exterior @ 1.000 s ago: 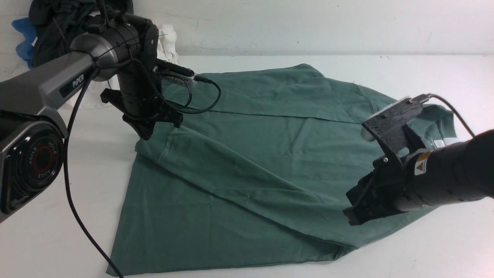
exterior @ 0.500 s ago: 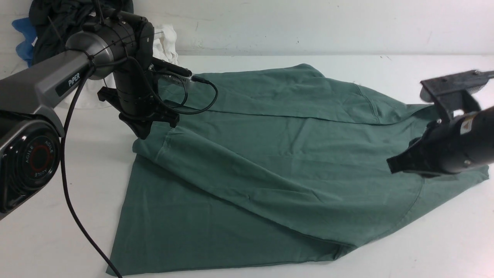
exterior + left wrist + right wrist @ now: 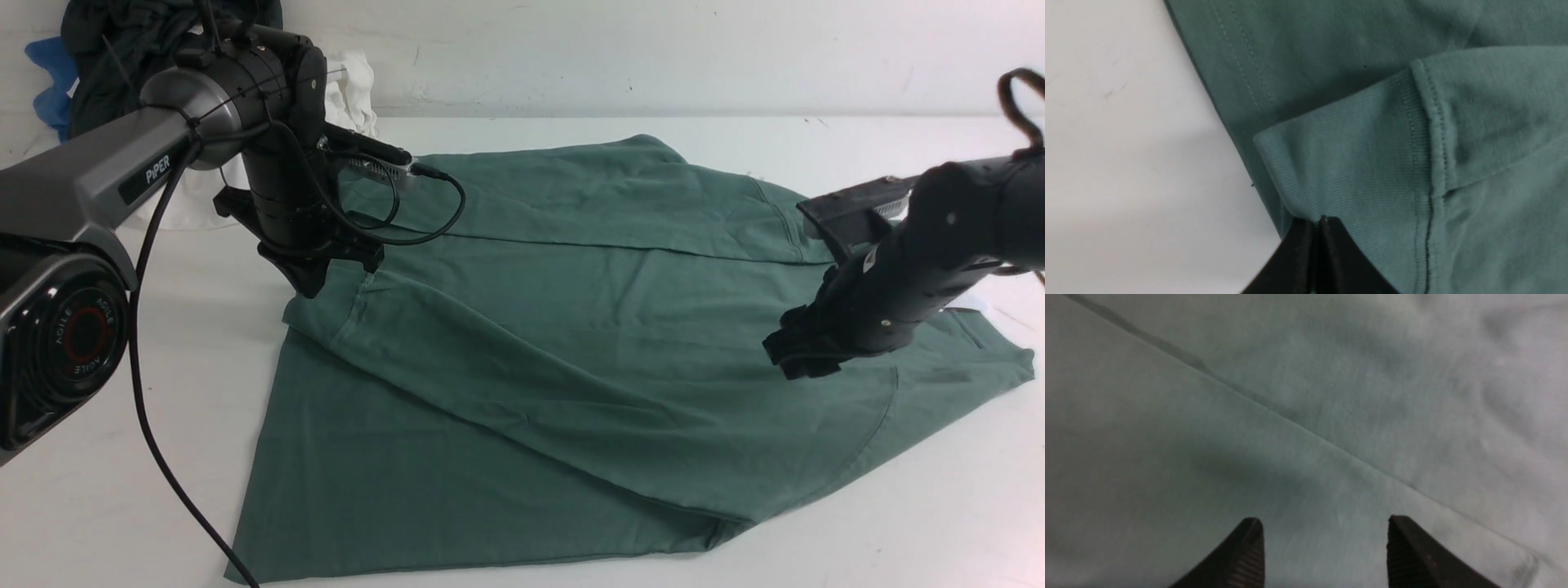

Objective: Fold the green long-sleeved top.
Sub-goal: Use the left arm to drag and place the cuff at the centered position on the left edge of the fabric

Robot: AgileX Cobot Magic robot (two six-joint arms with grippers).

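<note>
White tabletop, green long-sleeved top spread across it, long axis left to right; left gripper, farther back, jaws closed at the cuff, grip uncertain; right gripper, jaws wide and empty, above the body.

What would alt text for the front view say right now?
Large sage-green cotton long-sleeved top, partly folded on a white table; the black left gripper is closed at its cuff end, the open black right gripper above its body.
</note>
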